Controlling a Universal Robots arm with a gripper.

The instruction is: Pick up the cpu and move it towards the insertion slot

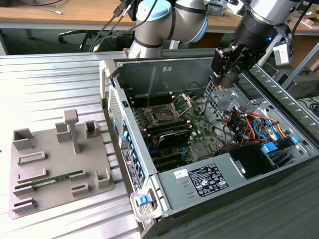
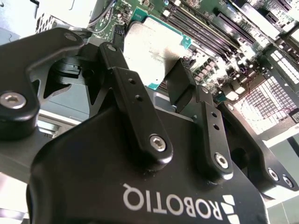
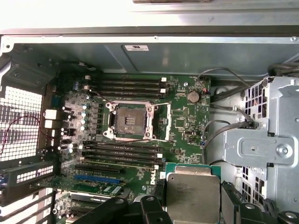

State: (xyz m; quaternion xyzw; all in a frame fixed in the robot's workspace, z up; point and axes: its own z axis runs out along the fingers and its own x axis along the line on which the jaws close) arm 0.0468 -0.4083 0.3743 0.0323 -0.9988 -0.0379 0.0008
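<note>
End effector (image 2: 161,77) clamped on the cpu (image 3: 192,196), held above the motherboard (image 3: 140,140); the insertion slot (image 3: 129,120) lies apart, bracket raised.

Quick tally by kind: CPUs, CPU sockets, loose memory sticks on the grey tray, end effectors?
cpu: 1
insertion slot: 1
memory stick on the grey tray: 1
end effector: 1, shut on the cpu
Total: 4
</note>
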